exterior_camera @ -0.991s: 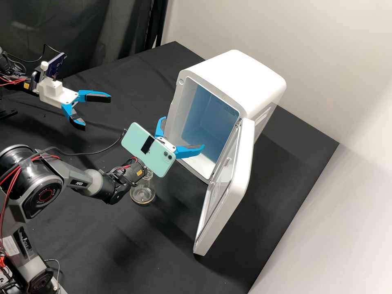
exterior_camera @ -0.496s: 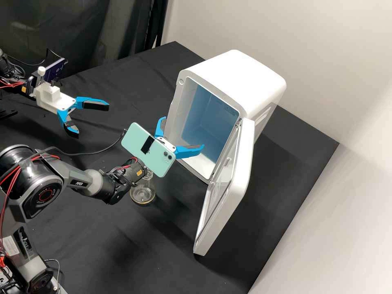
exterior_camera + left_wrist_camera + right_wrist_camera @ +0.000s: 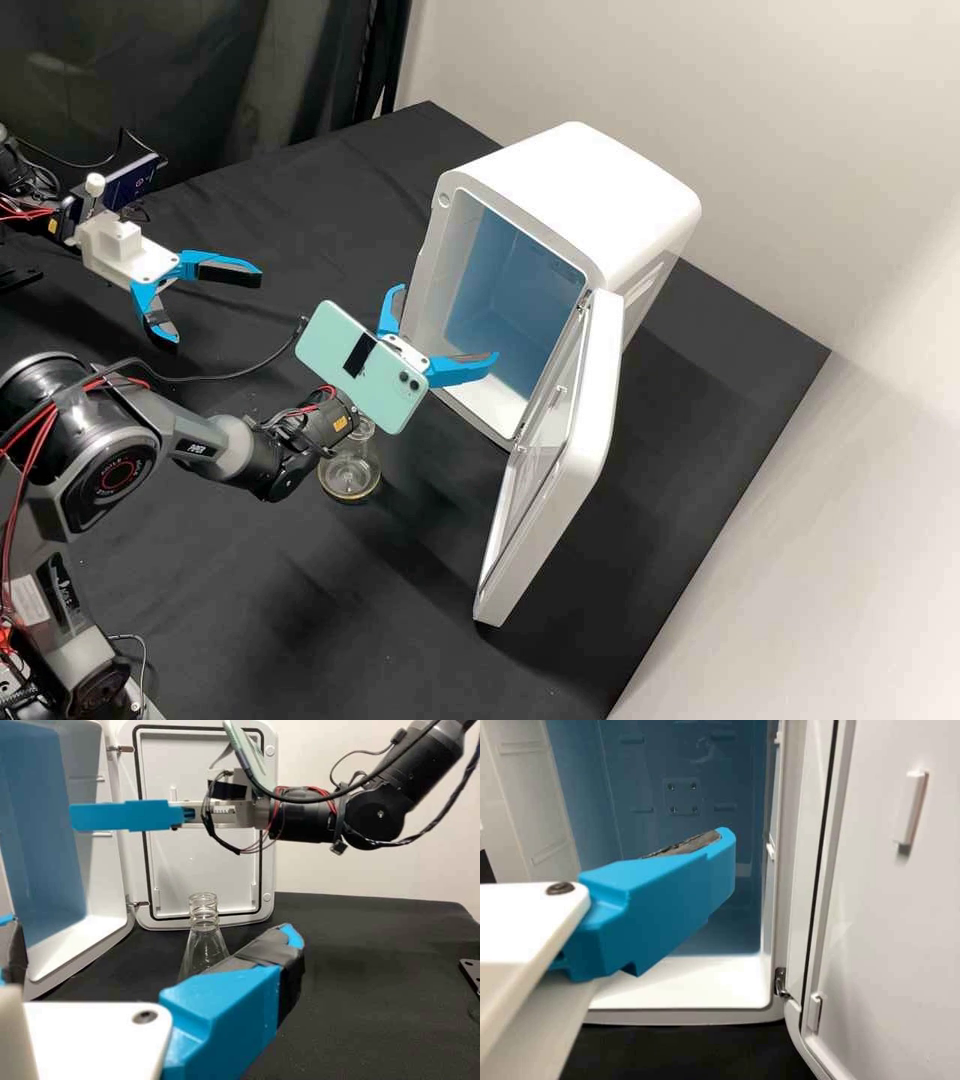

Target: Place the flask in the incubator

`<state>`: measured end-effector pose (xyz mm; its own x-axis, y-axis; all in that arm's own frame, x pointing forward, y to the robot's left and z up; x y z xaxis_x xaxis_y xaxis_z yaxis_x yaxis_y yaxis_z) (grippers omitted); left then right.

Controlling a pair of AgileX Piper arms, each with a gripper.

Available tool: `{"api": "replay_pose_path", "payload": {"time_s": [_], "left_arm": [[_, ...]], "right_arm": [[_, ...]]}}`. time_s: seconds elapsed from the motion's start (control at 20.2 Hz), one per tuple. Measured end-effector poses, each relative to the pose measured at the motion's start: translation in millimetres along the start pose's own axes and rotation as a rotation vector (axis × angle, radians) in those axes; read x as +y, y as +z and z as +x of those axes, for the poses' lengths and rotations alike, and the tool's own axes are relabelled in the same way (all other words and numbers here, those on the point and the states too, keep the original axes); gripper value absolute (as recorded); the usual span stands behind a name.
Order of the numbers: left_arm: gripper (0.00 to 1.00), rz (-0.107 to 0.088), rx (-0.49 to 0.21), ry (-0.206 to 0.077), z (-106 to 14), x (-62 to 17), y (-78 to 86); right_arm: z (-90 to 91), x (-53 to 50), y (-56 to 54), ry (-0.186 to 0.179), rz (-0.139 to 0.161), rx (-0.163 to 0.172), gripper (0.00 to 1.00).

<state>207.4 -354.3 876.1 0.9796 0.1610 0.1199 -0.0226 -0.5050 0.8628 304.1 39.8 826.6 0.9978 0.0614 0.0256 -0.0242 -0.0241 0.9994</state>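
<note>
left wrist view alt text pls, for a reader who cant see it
A clear glass flask stands upright on the black bench, seen past the open blue fingers of the left gripper. Behind it the white incubator stands with its door swung open, and the right gripper is held level before the blue-lined opening.

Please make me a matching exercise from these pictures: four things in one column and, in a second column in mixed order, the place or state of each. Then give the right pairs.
1. flask
2. door
3. left pincer
4. right pincer

A. open, in the air at the mouth of the incubator
B. upright on the bench
C. swung wide on its hinges
D. open, in the air far from the incubator

Pairs: 1-B, 2-C, 3-D, 4-A.
</note>
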Motion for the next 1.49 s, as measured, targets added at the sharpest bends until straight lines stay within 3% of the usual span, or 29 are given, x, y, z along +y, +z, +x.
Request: {"api": "replay_pose_path", "payload": {"time_s": [0.3, 0.55, 0.69, 0.94, 1.24, 1.49], "left_arm": [[1.00, -0.006, 0.000, -0.018, 1.4, -4.4, -0.6], [1.00, -0.006, -0.004, -0.019, 1.7, -4.6, 0.3], [1.00, -0.006, -0.004, -0.019, 1.7, -4.6, 0.3], [1.00, -0.006, -0.004, -0.019, 1.7, -4.6, 0.3], [1.00, -0.006, -0.004, -0.019, 1.7, -4.6, 0.3], [1.00, -0.006, -0.004, -0.019, 1.7, -4.6, 0.3]], "right_arm": [[-19.2, -8.0, 10.0, -0.032, -0.007, -0.026, 1.00], [-45.6, -1.2, 11.2, 0.019, -0.023, 0.020, 1.00], [-58.6, -3.8, 15.5, 0.016, -0.029, 0.022, 1.00], [-73.6, -8.5, 22.8, -0.024, -0.070, 0.009, 1.00], [-89.9, -10.2, 26.4, -0.061, -0.098, 0.011, 1.00], [-102.2, -19.5, 30.8, -0.123, -0.126, 0.002, 1.00]]}}
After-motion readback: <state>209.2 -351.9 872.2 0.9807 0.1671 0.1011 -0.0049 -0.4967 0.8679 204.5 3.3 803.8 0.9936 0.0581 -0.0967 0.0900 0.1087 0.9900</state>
